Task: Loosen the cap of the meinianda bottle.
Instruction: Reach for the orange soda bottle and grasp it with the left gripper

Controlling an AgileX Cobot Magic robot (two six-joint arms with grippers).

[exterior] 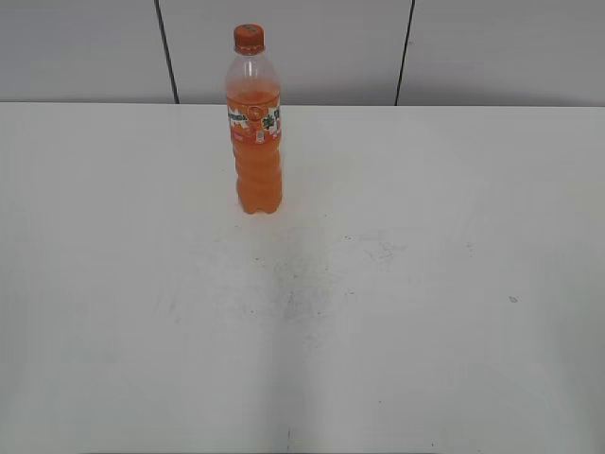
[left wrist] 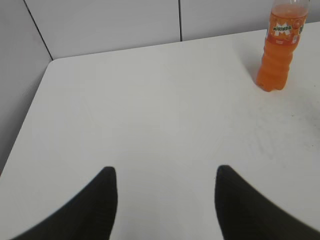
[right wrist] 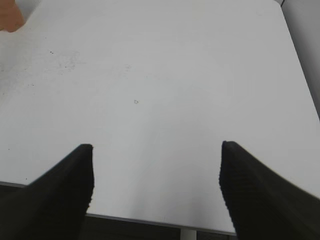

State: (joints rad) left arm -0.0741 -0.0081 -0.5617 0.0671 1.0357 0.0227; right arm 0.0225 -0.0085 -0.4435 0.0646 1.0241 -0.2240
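Observation:
The meinianda bottle (exterior: 256, 142) stands upright on the white table (exterior: 397, 284), left of centre and toward the back. It is clear plastic with orange drink and an orange-green-white label. The small orange ribbed cap (exterior: 249, 38) sits on its top. The bottle also shows at the top right of the left wrist view (left wrist: 280, 47), cap cut off, and its base shows as an orange patch at the top left of the right wrist view (right wrist: 10, 17). My left gripper (left wrist: 165, 172) is open and empty, far from the bottle. My right gripper (right wrist: 156, 147) is open and empty over the table's near edge.
A grey panelled wall (exterior: 302, 47) with dark vertical seams runs behind the table. The table's left edge and corner (left wrist: 47, 67) show in the left wrist view. Its near edge (right wrist: 150, 220) and right edge show in the right wrist view. Faint scuff marks (exterior: 293, 284) lie mid-table.

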